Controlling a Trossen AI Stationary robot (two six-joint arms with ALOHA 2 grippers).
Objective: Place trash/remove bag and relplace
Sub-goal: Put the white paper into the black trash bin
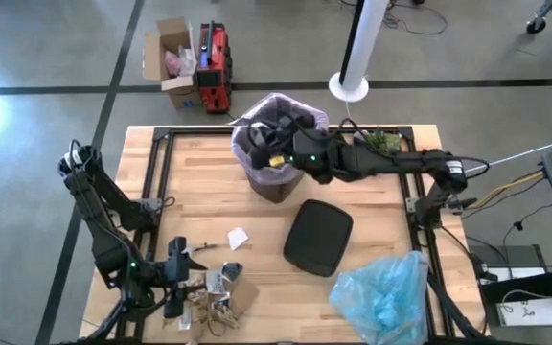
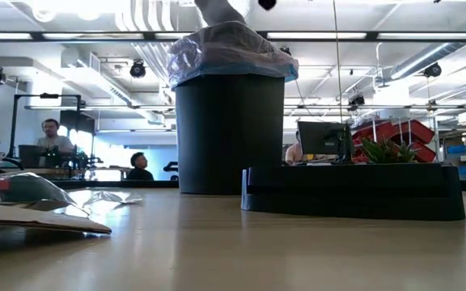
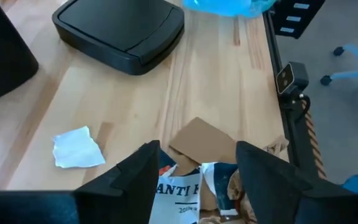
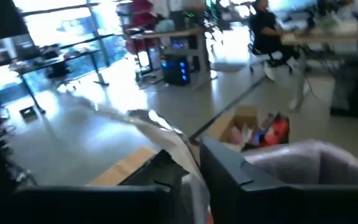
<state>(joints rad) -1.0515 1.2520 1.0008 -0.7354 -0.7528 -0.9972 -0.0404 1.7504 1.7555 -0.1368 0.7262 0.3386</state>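
1. The bag [image 1: 278, 113], a thin pale lavender liner, sits in the dark bin [image 1: 274, 172] at the far side of the tabletop [image 1: 266, 225], its rim puffed out over the bin's mouth. The right gripper [image 1: 274, 142] is over that mouth, and in the right wrist view its fingers [image 4: 229, 171] are nearly closed with a fold of pale film pinched between them.
2. The trash [image 1: 220, 292], crumpled brown paper and printed wrappers, lies right below and between the left gripper's [image 1: 175, 278] fingers [image 3: 135, 180], which stand spread and hold nothing. One white scrap [image 1: 239, 239] lies apart, off to one side of those fingers.
3. Beyond the left fingers lie the black bin lid [image 1: 318, 237] and the crinkly blue replacement bag [image 1: 383, 292], well apart from the bin.
4. Risks, as I judge them:
   - The thin film could tear or slip from the right fingers' narrow pinch if pulled hard.
   - Lifting the liner might drag the bin over.
   - A closing grab on the loose heap could scatter pieces or miss the flat cardboard.
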